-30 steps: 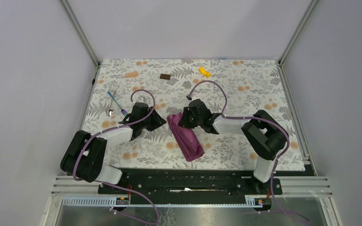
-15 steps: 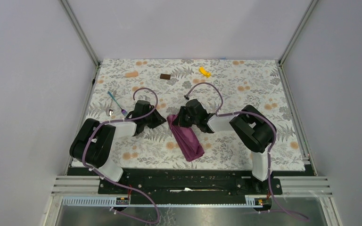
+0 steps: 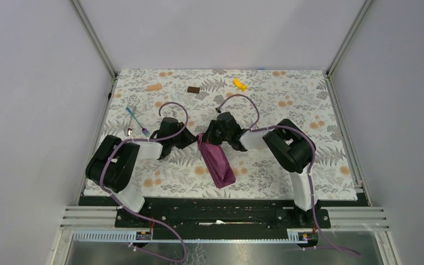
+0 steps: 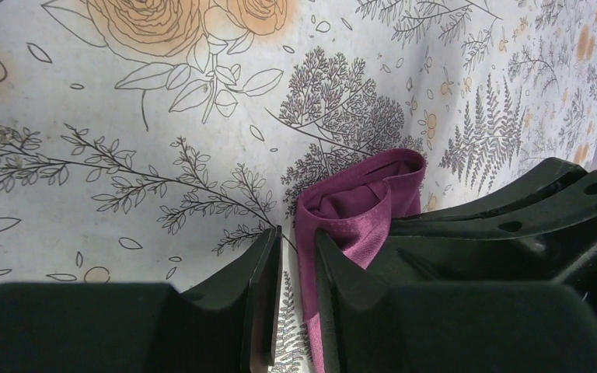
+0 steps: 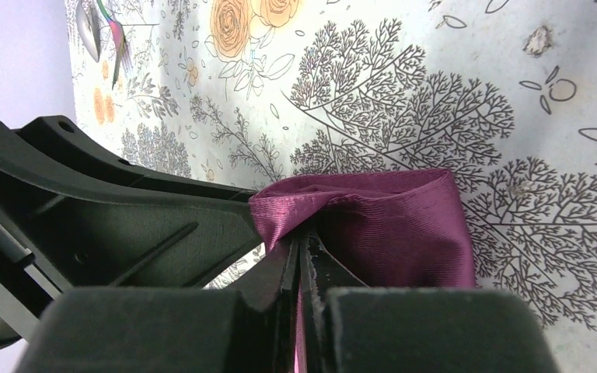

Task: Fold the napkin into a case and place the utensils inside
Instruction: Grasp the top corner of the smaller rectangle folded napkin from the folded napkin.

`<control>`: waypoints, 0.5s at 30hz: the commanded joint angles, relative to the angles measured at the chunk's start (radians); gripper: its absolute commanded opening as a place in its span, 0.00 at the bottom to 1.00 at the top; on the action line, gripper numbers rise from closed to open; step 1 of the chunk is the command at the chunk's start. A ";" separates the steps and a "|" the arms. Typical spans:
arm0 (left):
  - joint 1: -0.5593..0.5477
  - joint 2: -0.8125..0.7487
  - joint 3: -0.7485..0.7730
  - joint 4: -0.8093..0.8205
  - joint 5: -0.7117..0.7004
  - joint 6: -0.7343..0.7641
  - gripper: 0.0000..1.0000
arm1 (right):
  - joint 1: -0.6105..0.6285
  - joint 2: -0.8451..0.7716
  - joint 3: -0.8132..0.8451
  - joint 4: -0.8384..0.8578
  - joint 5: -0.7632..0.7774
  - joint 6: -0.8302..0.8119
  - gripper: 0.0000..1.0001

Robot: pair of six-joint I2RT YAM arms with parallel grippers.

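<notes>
**Two tools meet at the far end of the folded napkin**

The napkin (image 3: 216, 160) lies as a long, narrow fold on the tabletop (image 3: 309, 110) between the two arms, with its far end curled into a loop. The right tool (image 5: 301, 245) is clamped together on that curled end. The left tool (image 4: 297, 241) stands a narrow gap apart around a cloth edge that leans on one finger. Bare tabletop shows in the gap, so it does not look pinched. The utensils (image 3: 136, 122) lie well apart, to the left. The step in hand seems to be forming the pocket. To do it well, the left tool should probably close on one layer only. Both tools would then move together and low, so that the fold keeps its shape and the crowded tools do not collide.
</notes>
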 commanded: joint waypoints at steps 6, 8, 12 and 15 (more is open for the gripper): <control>-0.017 -0.017 -0.003 -0.057 0.023 0.034 0.29 | -0.030 -0.223 -0.097 -0.083 -0.040 -0.021 0.19; -0.017 -0.011 -0.004 -0.055 0.028 0.034 0.29 | -0.041 -0.250 -0.118 -0.098 -0.035 -0.034 0.21; -0.017 -0.001 -0.001 -0.048 0.042 0.031 0.29 | -0.065 -0.253 -0.126 -0.105 -0.043 -0.045 0.19; -0.016 -0.002 0.006 -0.052 0.045 0.031 0.29 | -0.074 -0.241 -0.116 -0.113 -0.029 -0.062 0.06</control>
